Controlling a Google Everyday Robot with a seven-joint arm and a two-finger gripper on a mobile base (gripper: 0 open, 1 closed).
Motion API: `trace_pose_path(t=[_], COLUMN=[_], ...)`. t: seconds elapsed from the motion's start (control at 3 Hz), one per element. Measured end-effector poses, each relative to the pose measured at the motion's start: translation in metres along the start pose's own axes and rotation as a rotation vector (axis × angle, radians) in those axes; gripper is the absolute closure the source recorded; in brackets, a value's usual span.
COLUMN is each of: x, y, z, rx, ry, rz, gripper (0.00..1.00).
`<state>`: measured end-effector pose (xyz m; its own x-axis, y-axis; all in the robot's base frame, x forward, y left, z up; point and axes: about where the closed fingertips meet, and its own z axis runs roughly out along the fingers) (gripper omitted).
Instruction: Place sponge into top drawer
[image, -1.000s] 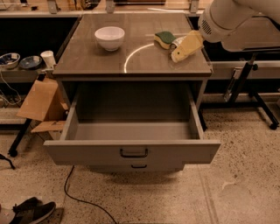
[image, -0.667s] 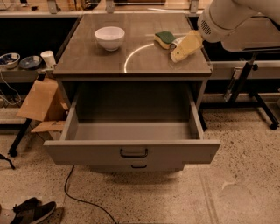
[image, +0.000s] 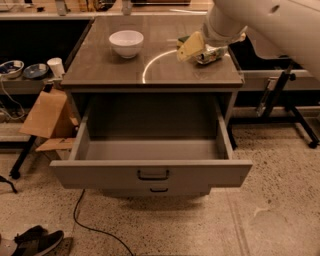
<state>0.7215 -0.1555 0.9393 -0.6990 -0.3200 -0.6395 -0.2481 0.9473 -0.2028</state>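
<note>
The sponge lies at the back right of the cabinet top, and only its dark green edge shows behind my gripper. My gripper, pale yellow on the end of the white arm, hangs right over the sponge, reaching in from the upper right. A green-silver can lies just to the right, under the wrist. The top drawer is pulled wide open below the cabinet top, with its dark bar handle on the front and nothing in it.
A white bowl stands at the back left of the top. The lower drawer front is shut. Cardboard leans at the left, with a cable and shoes on the floor. Dark stand legs are at the right.
My gripper has moved left from beside the sponge to directly over it, covering most of it. The can now shows under the wrist. The drawer and bowl have not moved.
</note>
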Motion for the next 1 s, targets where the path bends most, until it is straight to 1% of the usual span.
trace_pose_path(t=[0.33,0.67,1.0], x=[-0.022,-0.050,-0.069], y=[0.006,0.007,-0.002], z=[0.028,0.050,0.060], rx=[0.038,0.044,0.025], ry=[-0.048,-0.112,-0.183], rz=[0.103,0.155,0.167], gripper=[0.00,0.00,0.00])
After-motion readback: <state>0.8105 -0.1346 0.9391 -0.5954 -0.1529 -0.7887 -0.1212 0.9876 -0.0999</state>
